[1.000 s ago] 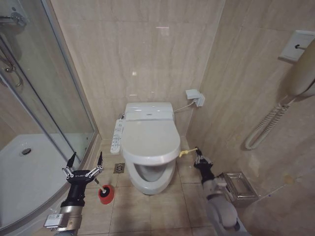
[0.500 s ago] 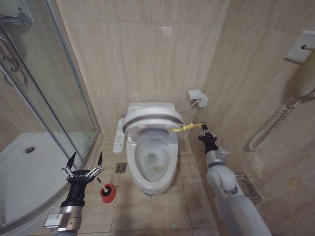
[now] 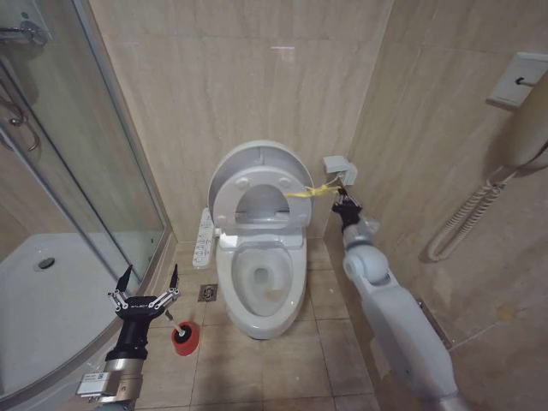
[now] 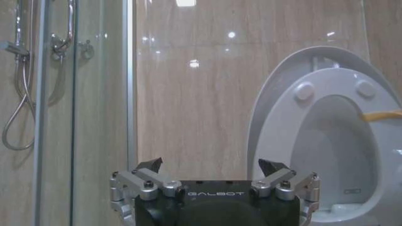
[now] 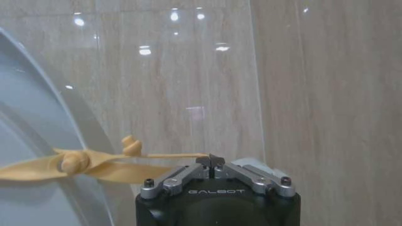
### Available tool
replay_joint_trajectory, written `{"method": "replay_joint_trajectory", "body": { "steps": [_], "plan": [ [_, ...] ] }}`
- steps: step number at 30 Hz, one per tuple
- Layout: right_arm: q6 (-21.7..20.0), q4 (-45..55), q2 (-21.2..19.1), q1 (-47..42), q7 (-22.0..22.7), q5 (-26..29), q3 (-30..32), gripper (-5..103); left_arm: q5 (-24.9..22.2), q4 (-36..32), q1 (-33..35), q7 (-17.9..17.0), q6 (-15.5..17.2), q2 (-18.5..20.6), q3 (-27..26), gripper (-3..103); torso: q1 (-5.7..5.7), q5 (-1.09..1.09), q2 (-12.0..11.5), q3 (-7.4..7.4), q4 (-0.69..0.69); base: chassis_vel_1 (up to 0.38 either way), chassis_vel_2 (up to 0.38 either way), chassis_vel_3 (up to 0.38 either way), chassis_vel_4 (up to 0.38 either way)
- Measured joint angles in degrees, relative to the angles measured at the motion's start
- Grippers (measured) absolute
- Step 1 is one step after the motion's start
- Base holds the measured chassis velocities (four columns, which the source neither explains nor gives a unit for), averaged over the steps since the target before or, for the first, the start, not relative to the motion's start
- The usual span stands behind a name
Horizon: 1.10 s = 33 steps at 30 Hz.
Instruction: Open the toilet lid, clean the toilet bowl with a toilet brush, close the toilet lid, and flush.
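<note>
Now the toilet lid (image 3: 257, 163) is raised nearly upright, its long axis running up the tiled wall (image 3: 248, 77) behind the toilet bowl (image 3: 261, 291) and its underside turned toward the room. It is seen as a glossy white oval, with the seat ring (image 3: 261, 201) lifted together with it and resting against its inner face; two round bumpers are visible near the top of the ring. A yellow tie (image 3: 310, 192) is fastened at the lid's edge on the robot's right side and is drawn out taut, away from the lid. The right pincer (image 3: 341, 199) is closed tight on the free end of that tie, just beside the lid's edge and below the small white wall box (image 3: 339, 168). The bowl is exposed, its oval opening pointing away from the wall. Half a second ago the lid was tilted only partway over the bowl, and the right pincer was held lower; a second ago the lid was only slightly raised. The left pincer (image 3: 147, 282) is held spread wide, unchanged, above the toilet brush (image 3: 182, 336), which stands in its red holder on the floor beside the bowl, between it and the shower tray (image 3: 51, 300).
</note>
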Motion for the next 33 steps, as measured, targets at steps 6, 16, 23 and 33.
{"method": "replay_joint_trajectory", "body": {
  "steps": [6,16,23,33],
  "plan": [
    [0.3,-5.1,1.7,4.6,0.0,0.0,-2.1,1,0.0,0.0,0.0,0.0,0.0,0.0,0.0,100,0.0,0.01,0.0,0.0,0.01,0.0,0.0,0.0,0.0],
    [1.8,-14.1,6.9,11.6,-0.6,-2.3,-4.4,0,0.0,0.0,0.0,0.0,0.0,0.0,0.0,100,0.0,0.01,0.0,0.0,0.02,0.0,0.0,0.0,0.0],
    [2.9,-19.7,8.3,17.7,-1.3,-3.5,-6.2,0,0.0,0.0,0.0,0.0,0.0,0.0,0.0,100,0.0,0.01,0.0,0.0,0.03,0.0,0.0,0.0,0.0],
    [4.3,-25.8,8.3,22.6,-2.1,-4.5,-7.9,0,0.0,0.0,0.0,0.0,0.0,0.0,0.0,100,0.0,0.01,0.0,0.0,0.05,0.0,0.0,0.0,0.0]
  ]
}}
